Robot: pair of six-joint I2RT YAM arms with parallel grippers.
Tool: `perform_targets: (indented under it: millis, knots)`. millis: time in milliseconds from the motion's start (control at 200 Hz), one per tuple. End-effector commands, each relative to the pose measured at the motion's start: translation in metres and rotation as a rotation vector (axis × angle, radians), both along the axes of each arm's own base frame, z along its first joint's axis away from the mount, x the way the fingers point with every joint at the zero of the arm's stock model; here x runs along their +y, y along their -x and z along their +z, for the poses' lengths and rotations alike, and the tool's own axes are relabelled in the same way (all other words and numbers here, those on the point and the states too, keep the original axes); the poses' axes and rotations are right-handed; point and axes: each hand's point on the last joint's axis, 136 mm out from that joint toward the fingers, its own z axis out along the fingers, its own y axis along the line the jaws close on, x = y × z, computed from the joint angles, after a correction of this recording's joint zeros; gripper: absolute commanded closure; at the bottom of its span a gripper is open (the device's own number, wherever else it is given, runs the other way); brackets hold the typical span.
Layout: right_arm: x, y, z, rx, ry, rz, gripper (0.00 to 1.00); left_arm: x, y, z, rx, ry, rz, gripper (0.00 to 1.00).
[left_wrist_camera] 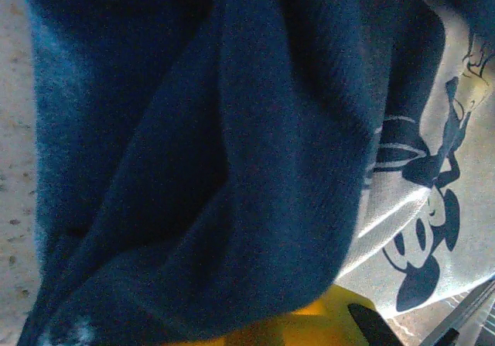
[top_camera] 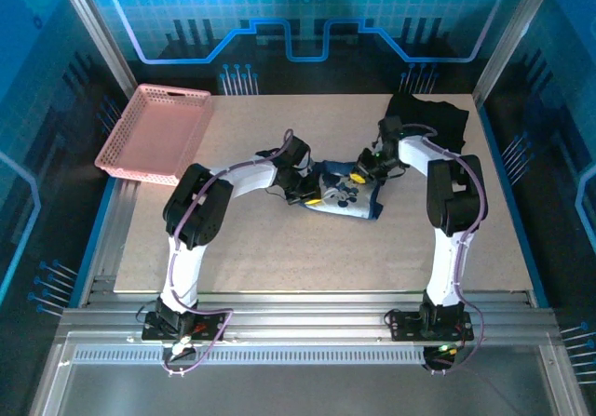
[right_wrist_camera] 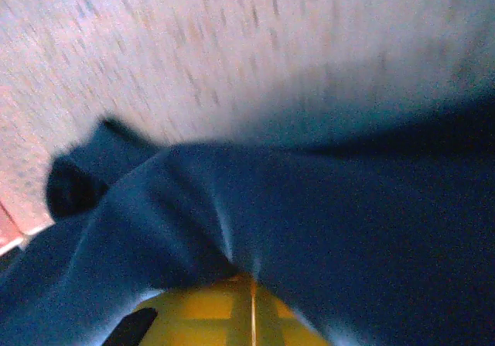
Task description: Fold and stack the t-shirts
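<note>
Mid-table, navy tee sat bunched up btwn both arms, left gripper pinched tight on its left edge and right gripper clamped shut on the far edge, prob so they could stretch it flat for folding. Black tee lay apart at the far right corner, likely the stack base imo.

A fixed overhead camera is looking down from above the near edge, taking in the whole bench. Both wrist cameras are sitting very close against the navy shirt: the left is facing its white print, the right is looking past dark cloth to bare bench. All three are sharing that shirt.
</note>
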Motion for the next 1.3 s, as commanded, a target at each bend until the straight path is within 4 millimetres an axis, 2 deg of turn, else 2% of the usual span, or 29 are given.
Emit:
perform_targets:
  millis: [0,35,130,175,245,305,385,450,520,580,640,700,820,950,1085,1206,1296]
  knots:
    - [-0.005,-0.028,0.014,-0.007,-0.053,-0.029,0.84,0.006,0.008,-0.017,0.019,-0.07,-0.048,0.94]
    - [-0.006,-0.036,0.018,-0.023,-0.058,-0.025,0.8,0.006,0.009,-0.016,0.02,-0.069,-0.05,0.93]
    - [-0.007,-0.051,0.032,-0.062,-0.075,-0.012,0.6,0.004,0.007,-0.005,0.004,-0.043,-0.046,0.92]
    - [-0.008,-0.052,0.041,-0.082,-0.081,-0.006,0.5,0.002,0.003,0.007,-0.012,-0.016,-0.036,0.9]
    - [-0.01,-0.044,0.058,-0.116,-0.072,0.02,0.44,-0.002,-0.006,0.037,-0.051,0.046,-0.011,0.82]
    - [-0.014,-0.028,0.073,-0.135,-0.034,0.05,0.38,0.0,-0.016,0.068,-0.091,0.105,0.028,0.65]
    - [-0.026,0.006,0.093,-0.152,0.04,0.084,0.3,0.007,-0.027,0.124,-0.177,0.201,0.082,0.43]
    - [-0.039,0.036,0.106,-0.171,0.105,0.097,0.25,0.021,-0.031,0.166,-0.25,0.244,0.121,0.34]
    - [-0.053,0.069,0.12,-0.209,0.157,0.089,0.13,0.043,-0.03,0.207,-0.339,0.282,0.159,0.26]
    - [-0.06,0.094,0.125,-0.24,0.159,0.062,0.03,0.065,-0.026,0.225,-0.4,0.285,0.191,0.19]
    - [-0.058,0.113,0.124,-0.25,0.113,0.076,0.02,0.084,-0.02,0.228,-0.417,0.287,0.216,0.17]
    - [-0.058,0.128,0.114,-0.211,0.109,0.107,0.02,0.101,-0.014,0.226,-0.416,0.301,0.247,0.17]
    - [-0.05,0.132,0.082,-0.153,0.061,0.132,0.02,0.13,-0.002,0.218,-0.445,0.346,0.31,0.13]
    - [-0.042,0.114,0.05,-0.114,0.059,0.144,0.02,0.157,0.015,0.211,-0.469,0.306,0.351,0.11]
    - [-0.037,0.091,0.022,-0.06,0.1,0.157,0.03,0.179,0.036,0.219,-0.528,0.252,0.379,0.03]
    - [-0.035,0.074,-0.001,-0.005,0.153,0.17,0.05,0.195,0.055,0.219,-0.53,0.198,0.403,0.02]
    - [-0.03,0.063,-0.016,0.04,0.192,0.188,0.1,0.208,0.068,0.214,-0.524,0.152,0.429,0.02]
